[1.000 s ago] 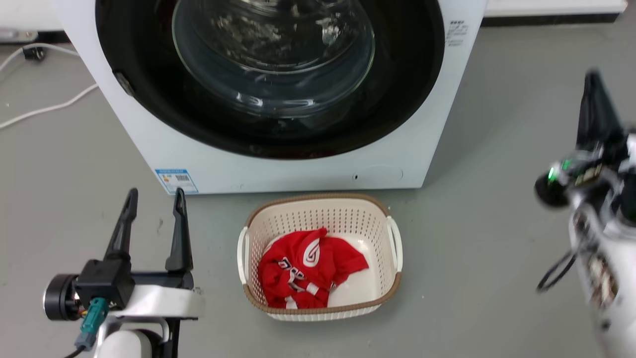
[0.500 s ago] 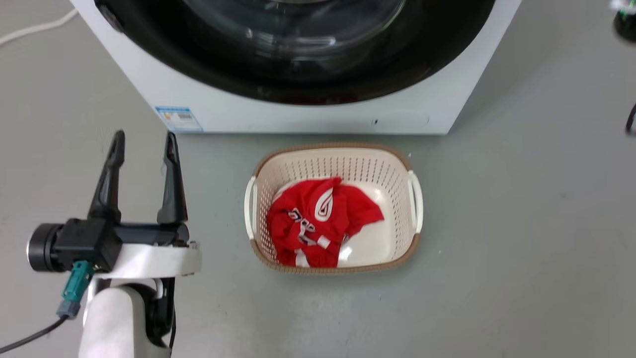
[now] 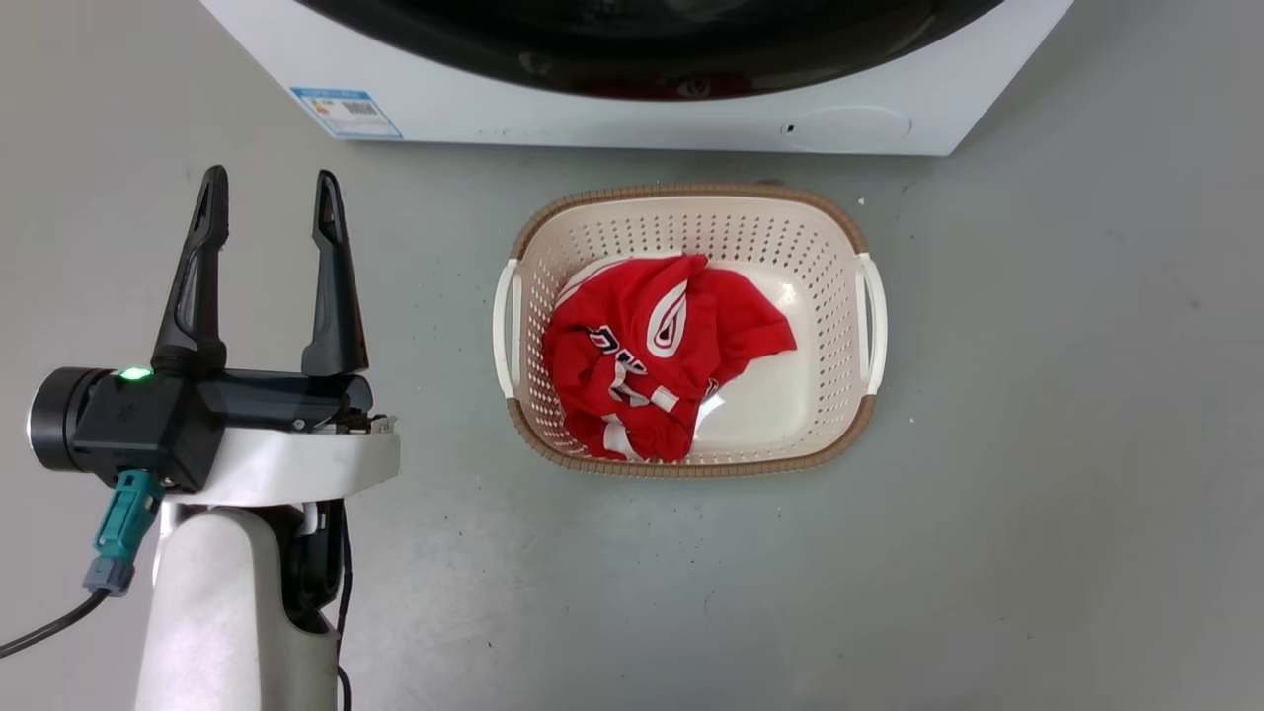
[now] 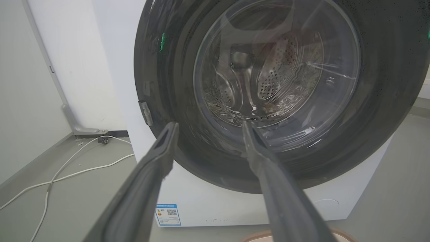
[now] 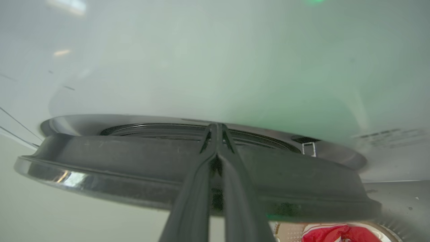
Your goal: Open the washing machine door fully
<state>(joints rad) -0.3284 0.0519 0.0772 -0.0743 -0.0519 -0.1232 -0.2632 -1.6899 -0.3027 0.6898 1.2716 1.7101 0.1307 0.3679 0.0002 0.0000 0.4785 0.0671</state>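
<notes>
The washing machine door (image 4: 379, 111) sits dead ahead of our left gripper (image 3: 270, 183), fingers spread wide and short of it, while our right gripper (image 5: 215, 127) has its fingers pressed together, tips at the door's dark rim. The sticker (image 3: 346, 112) low on the machine (image 3: 632, 114) has a QR code, print too tiny to read, and our head camera's tipped down since a moment ago, so the basket (image 3: 691, 195) sits higher

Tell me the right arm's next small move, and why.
Probably hook the right gripper behind the edge of the door and pull a little outward. Its fingers are pressed together, tips at the door's rim near the white machine front, and the right wrist view shows the door slightly ajar, not yet swung wide.
</notes>
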